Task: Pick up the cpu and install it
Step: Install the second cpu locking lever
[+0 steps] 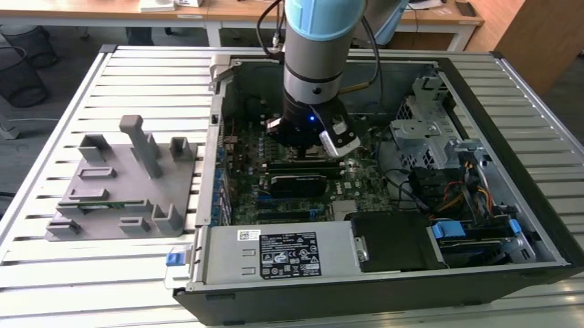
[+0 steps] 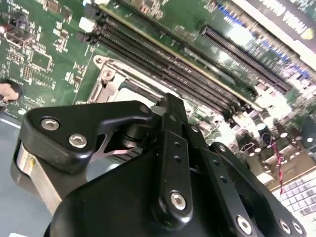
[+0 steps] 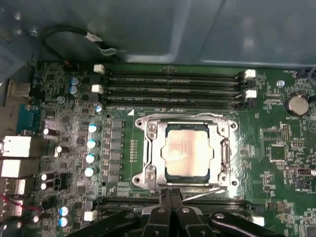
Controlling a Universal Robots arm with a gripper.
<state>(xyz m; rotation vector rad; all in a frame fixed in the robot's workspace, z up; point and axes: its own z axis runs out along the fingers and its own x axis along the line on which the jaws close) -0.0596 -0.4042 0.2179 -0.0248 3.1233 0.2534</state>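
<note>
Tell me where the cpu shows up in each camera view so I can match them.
Exterior view: I cannot make out the cpu; the arm hangs over the middle of the green board.
First wrist view: the cpu lies in the metal socket frame, beside the memory slots.
Second wrist view: a pale strip in the socket, just past the tool's black links.
Shared landmark: the long black memory slots.

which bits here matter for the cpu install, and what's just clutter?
Job:
- cpu, lying in the socket frame
- motherboard
- end effector, above the board inside the case

Lying about:
- grey fixture on the slatted table
- memory stick in the fixture
- drive cage
- power supply
</note>
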